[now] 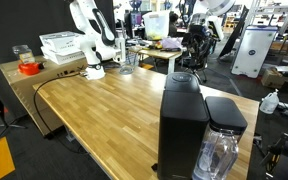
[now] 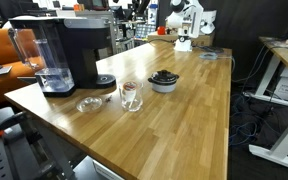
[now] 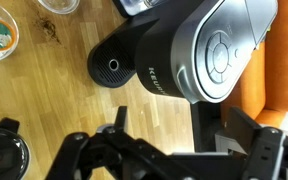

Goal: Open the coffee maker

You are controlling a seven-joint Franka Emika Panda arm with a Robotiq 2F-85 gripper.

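The coffee maker is a tall matte-black machine with a clear water tank at its side. It stands at one end of the wooden table and shows in both exterior views. In the wrist view I see it from above, its silver-trimmed rounded lid down. My gripper is open and empty, its black fingers spread wide at the bottom of that view and not touching the machine. The white arm stands at the table's far end.
A glass cup, a black-lidded pot and a small glass dish stand on the table beside the machine. The black-lidded pot also shows in the wrist view. White boxes sit on a side bench.
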